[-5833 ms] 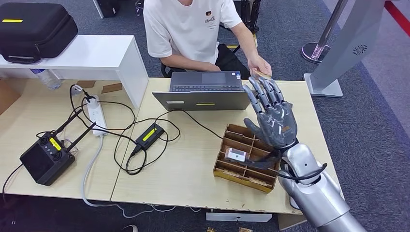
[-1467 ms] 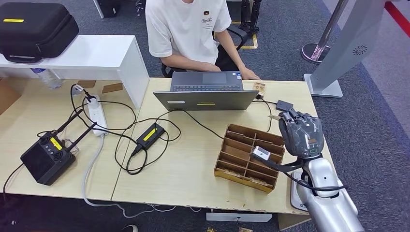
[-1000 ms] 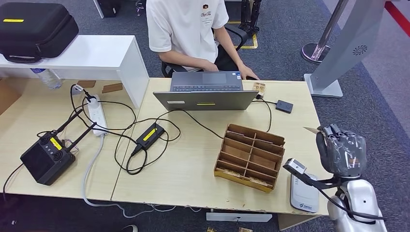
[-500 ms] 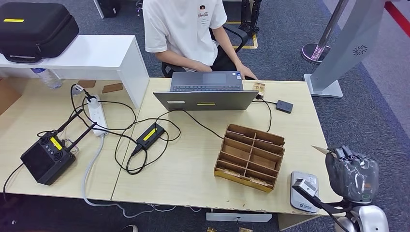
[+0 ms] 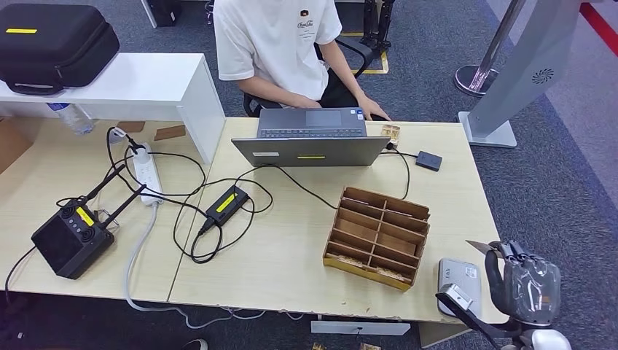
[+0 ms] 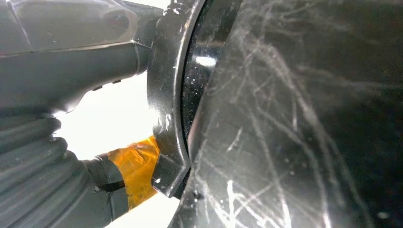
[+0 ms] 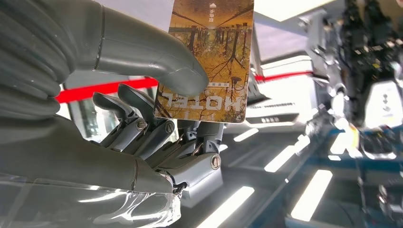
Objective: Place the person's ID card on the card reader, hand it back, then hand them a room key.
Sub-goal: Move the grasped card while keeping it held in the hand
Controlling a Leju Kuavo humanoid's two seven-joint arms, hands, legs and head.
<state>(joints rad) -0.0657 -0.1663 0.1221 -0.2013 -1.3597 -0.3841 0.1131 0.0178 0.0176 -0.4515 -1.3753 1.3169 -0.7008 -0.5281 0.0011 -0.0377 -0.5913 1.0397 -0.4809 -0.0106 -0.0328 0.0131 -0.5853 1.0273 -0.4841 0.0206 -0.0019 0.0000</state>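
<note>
Hotel card (image 7: pixel 209 61) is pinched by right hand (image 5: pixel 526 281), held just beside card reader (image 5: pixel 458 281), not yet laid on it. Left hand's grip cannot be told. Scan, return and key handover to person (image 5: pixel 280 47) are left.

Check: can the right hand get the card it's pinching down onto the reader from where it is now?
Probably yes. The right hand holds the card just beside the card reader at the table's near right corner, and nothing lies on the reader. The wooden organizer sits further left, out of the way.
</note>
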